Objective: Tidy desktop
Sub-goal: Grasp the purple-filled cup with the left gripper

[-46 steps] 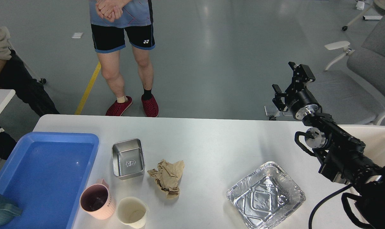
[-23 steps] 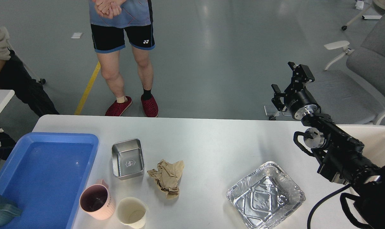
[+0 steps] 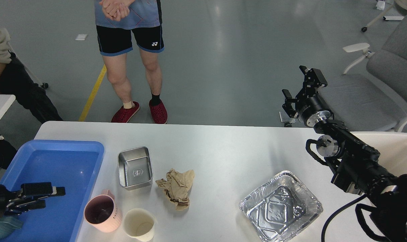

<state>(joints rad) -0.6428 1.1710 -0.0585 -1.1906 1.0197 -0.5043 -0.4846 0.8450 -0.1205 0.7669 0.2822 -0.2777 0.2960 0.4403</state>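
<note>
The white table fills the lower part of the view. Taking the crumpled brown paper near its middle as landmark: a steel box sits just left of it, with a blue tray farther left. A pink mug and cream cup stand below-left. A foil pan lies well right. The right gripper hangs above-right, fingers spread, empty. The left gripper is over the tray; its fingers are parted, though how wide cannot be told.
</note>
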